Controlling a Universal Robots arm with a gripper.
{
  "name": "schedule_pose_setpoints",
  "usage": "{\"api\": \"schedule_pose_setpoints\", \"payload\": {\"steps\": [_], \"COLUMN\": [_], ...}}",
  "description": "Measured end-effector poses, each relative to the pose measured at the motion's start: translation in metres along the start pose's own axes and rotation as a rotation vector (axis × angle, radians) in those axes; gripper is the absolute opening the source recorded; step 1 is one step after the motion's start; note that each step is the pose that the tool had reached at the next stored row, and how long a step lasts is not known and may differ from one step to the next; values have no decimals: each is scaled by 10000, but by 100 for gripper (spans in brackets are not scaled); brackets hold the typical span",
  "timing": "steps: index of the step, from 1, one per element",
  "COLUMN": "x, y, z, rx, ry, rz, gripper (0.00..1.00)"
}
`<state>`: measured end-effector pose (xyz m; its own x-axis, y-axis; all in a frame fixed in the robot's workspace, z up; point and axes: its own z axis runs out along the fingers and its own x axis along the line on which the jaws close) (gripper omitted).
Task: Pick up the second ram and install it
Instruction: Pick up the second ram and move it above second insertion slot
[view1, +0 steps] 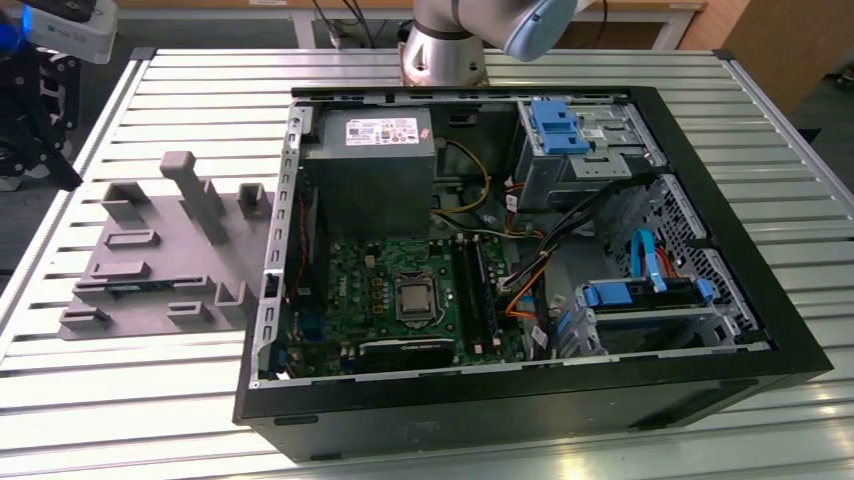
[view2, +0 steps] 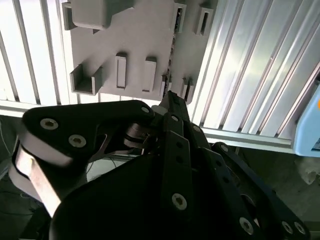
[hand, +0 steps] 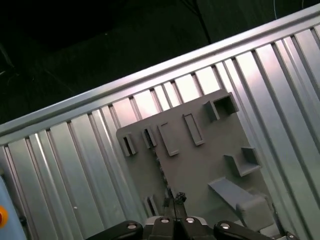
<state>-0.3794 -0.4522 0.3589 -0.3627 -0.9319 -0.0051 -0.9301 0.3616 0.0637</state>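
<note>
End effector hangs above the grey slotted fixture, clear of it; jaws closed, empty. In the first wrist view the second ram stands on edge in a fixture slot, top edge exposed, presumably for a pinch from above. Open PC case sits just beside the fixture on the slatted worktop.

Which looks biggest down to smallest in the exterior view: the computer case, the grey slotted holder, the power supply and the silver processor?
Largest to smallest in the exterior view:
1. computer case
2. grey slotted holder
3. power supply
4. silver processor, by far the smallest
</note>
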Motion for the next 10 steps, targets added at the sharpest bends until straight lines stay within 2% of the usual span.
{"api": "schedule_pose_setpoints", "payload": {"steps": [10], "x": [1], "y": [-2], "z": [25], "rx": [-5], "ry": [104], "rz": [-1645], "gripper": [11]}}
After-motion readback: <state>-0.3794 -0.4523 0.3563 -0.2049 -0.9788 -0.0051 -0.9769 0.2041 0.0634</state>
